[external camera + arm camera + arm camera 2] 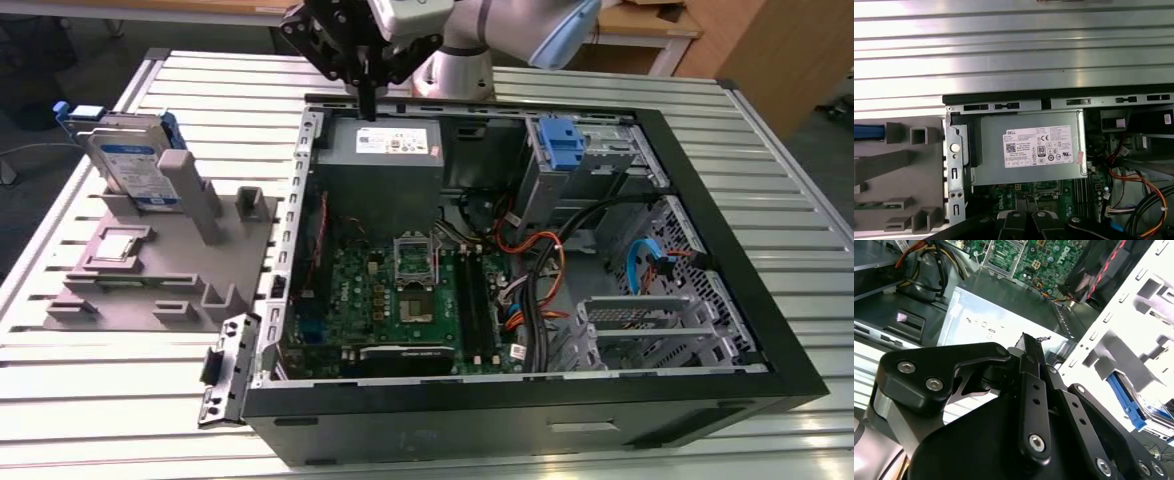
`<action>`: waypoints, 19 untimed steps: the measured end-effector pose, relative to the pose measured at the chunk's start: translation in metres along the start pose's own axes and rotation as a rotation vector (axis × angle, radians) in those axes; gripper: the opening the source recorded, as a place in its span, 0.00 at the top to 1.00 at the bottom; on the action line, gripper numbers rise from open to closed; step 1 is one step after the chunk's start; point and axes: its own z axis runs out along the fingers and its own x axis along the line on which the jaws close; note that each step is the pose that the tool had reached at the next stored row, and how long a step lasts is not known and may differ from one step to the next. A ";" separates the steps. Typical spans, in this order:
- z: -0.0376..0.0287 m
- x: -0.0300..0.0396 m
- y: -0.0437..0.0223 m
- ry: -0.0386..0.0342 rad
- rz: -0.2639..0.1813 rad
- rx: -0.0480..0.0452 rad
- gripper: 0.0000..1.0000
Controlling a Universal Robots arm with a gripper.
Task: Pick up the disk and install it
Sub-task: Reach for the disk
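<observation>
Claw (367,112) hovers over power-supply box (387,145); disk (131,160) stands apart on grey fixture (134,280).

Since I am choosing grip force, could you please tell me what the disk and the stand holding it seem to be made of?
The disk: silvery metal by its dull sheen, with a paper-like label and a blue, likely plastic, carrier. The stand: matte, uniform grey, probably plastic.

The arm (521,30) stands at the far edge of the table (787,200) — the gripper (368,108) points straight down, fingers (1031,367) pressed together, nothing between them.
</observation>
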 end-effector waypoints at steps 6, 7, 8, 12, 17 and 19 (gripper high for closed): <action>0.0000 0.0101 -0.0007 0.0000 0.000 -0.0001 0.90; 0.0001 0.0119 -0.0009 0.0000 0.000 -0.0001 0.90; 0.0001 0.0137 -0.0010 0.0000 0.000 0.0000 0.90; 0.0001 0.0211 -0.0015 0.0000 0.000 0.0000 0.90; 0.0001 0.0328 -0.0022 0.0001 0.000 0.0001 0.90; 0.0002 0.0367 -0.0025 0.0000 0.000 0.0000 0.90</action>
